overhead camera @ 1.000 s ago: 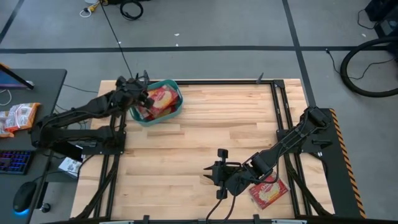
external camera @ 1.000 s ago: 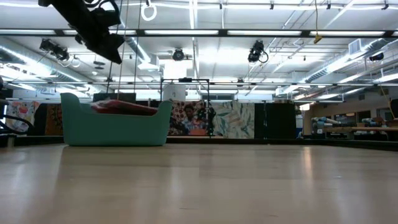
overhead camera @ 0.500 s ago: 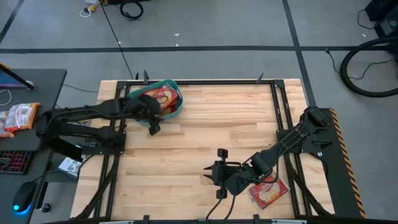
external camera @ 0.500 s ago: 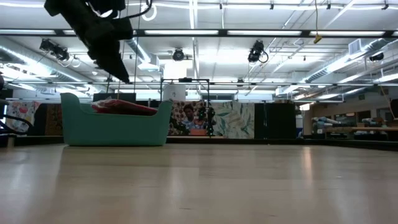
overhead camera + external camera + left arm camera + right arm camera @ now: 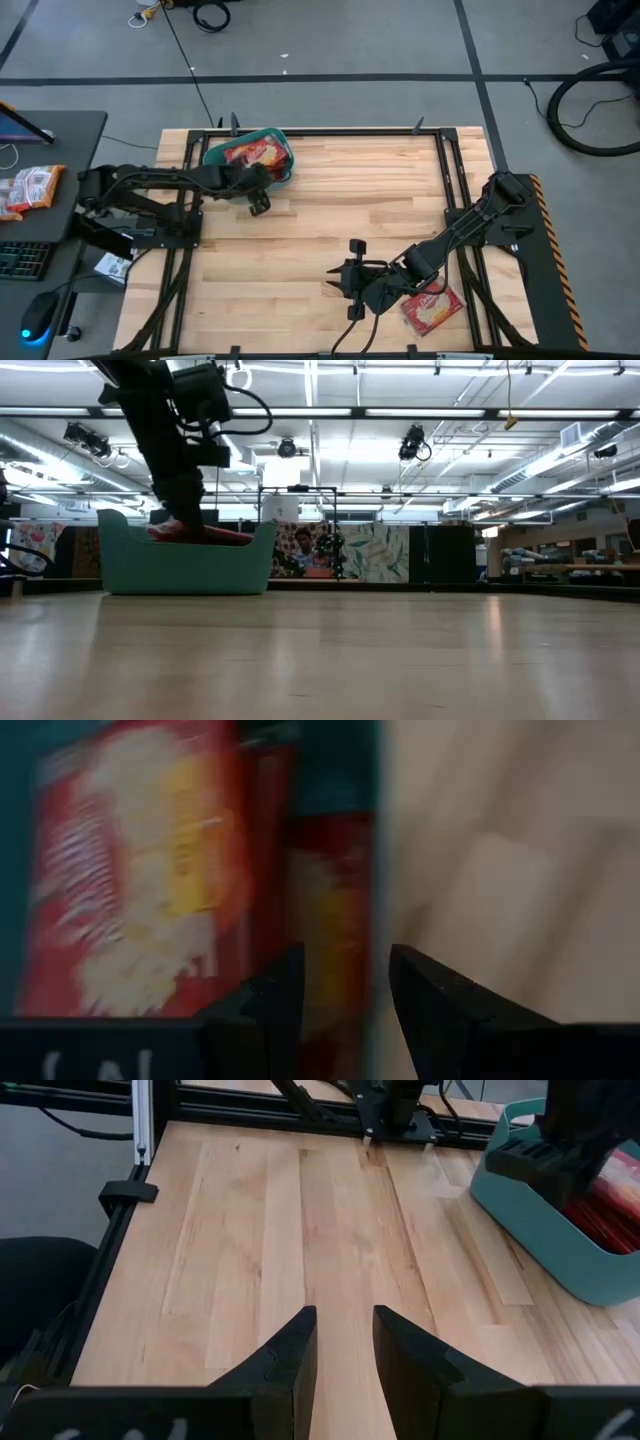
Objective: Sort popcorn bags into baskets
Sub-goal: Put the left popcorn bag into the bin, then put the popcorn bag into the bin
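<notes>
The left gripper (image 5: 259, 203) reaches down at the front edge of the teal basket (image 5: 281, 176) at the bench's (image 5: 330, 220) far left, jaws slightly apart and empty, likely after a drop. Red popcorn bags (image 5: 250, 153) fill the basket. The right gripper (image 5: 335, 282) waits near the front, jaws apart, beside one remaining bag (image 5: 433, 309).

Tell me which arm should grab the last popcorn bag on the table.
Right. The right gripper sits close to the popcorn bag at the table's near right corner, while the left gripper is far off at the teal basket.
</notes>
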Controlling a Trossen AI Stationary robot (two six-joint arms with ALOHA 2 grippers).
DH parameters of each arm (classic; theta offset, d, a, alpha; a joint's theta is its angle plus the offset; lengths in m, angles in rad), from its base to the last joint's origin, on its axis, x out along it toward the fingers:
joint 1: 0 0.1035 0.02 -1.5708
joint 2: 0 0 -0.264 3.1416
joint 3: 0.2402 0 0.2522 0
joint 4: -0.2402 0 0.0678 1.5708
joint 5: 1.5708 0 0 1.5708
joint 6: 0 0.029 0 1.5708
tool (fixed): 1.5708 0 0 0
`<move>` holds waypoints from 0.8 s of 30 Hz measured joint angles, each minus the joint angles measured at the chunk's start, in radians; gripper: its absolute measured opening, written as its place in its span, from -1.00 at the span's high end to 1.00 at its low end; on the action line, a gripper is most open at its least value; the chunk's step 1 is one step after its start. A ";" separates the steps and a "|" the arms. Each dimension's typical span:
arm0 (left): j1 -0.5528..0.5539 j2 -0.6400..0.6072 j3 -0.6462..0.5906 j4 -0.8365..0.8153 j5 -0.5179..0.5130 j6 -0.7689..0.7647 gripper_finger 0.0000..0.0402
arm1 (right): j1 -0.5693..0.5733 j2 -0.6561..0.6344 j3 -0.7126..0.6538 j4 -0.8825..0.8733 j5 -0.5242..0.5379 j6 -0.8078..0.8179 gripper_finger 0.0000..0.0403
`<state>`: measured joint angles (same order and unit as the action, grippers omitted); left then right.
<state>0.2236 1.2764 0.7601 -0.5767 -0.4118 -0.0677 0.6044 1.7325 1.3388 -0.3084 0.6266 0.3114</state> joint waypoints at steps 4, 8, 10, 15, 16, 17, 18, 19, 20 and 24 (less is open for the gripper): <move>0.032 0.008 0.000 -0.028 -0.125 -0.015 0.24 | 0.000 0.000 0.000 0.000 0.000 0.000 0.48; 0.073 0.007 0.000 -0.037 -0.157 -0.014 0.24 | 0.000 0.000 0.000 0.000 0.000 0.000 0.48; 0.077 0.003 0.000 -0.035 -0.127 0.010 0.24 | 0.000 0.000 0.000 -0.004 0.000 0.000 0.48; 0.036 -0.042 0.000 -0.018 -0.076 0.059 0.24 | 0.000 0.000 0.000 -0.046 -0.034 0.023 0.48; 0.022 -0.058 0.000 -0.016 -0.077 0.060 0.24 | 0.000 0.000 0.000 -0.060 -0.061 0.034 0.48; 0.007 -0.075 0.000 -0.012 -0.077 0.060 0.24 | 0.000 0.000 0.000 -0.073 -0.095 0.047 0.48; -0.010 -0.092 0.000 -0.012 -0.076 0.059 0.24 | 0.000 0.000 0.000 -0.086 -0.126 0.065 0.48; -0.029 -0.109 0.000 -0.012 -0.071 0.056 0.24 | -0.002 0.000 0.000 -0.108 -0.155 0.087 0.48; -0.049 -0.125 0.000 -0.008 -0.060 0.053 0.24 | -0.003 0.001 0.000 -0.135 -0.180 0.107 0.48; -0.143 -0.165 0.000 0.036 0.062 0.037 0.24 | 0.004 0.038 0.001 -0.271 -0.274 0.155 0.48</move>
<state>0.0810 1.1116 0.7601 -0.5410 -0.3498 -0.0305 0.6088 1.7700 1.3396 -0.5798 0.3530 0.4659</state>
